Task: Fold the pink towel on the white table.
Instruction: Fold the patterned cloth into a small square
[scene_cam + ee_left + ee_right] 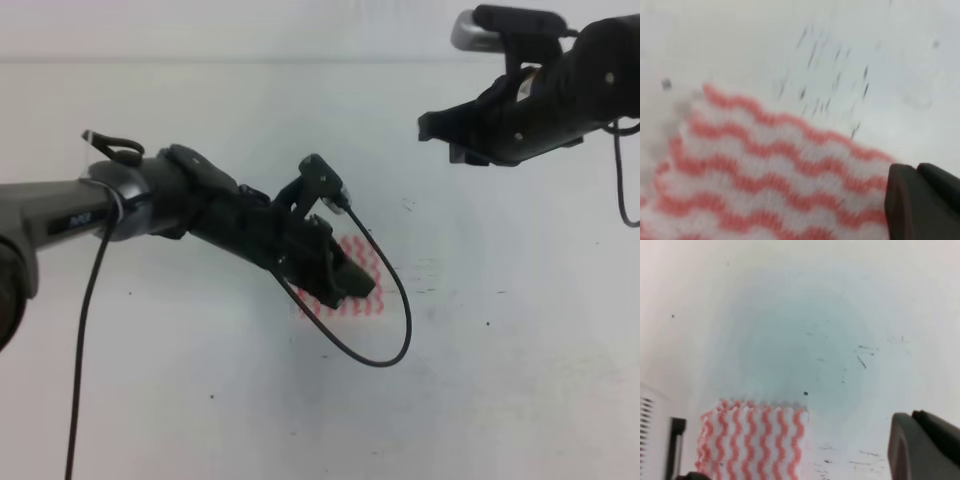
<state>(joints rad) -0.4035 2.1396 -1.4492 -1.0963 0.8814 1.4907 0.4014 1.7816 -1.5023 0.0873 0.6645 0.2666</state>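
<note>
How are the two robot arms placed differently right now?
The left gripper reaches low over the pink towel and covers part of it; the right gripper hangs far off, over bare white table. Both are black.

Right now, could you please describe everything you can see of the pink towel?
The towel is a thin cloth with pink-red and white wavy stripes. It looks soft and lies flat on the white table as a small, roughly rectangular patch, seemingly already folded. In the high view the left hand is over it and hides much of it; whether they touch is unclear. The right hand is raised well away.
</note>
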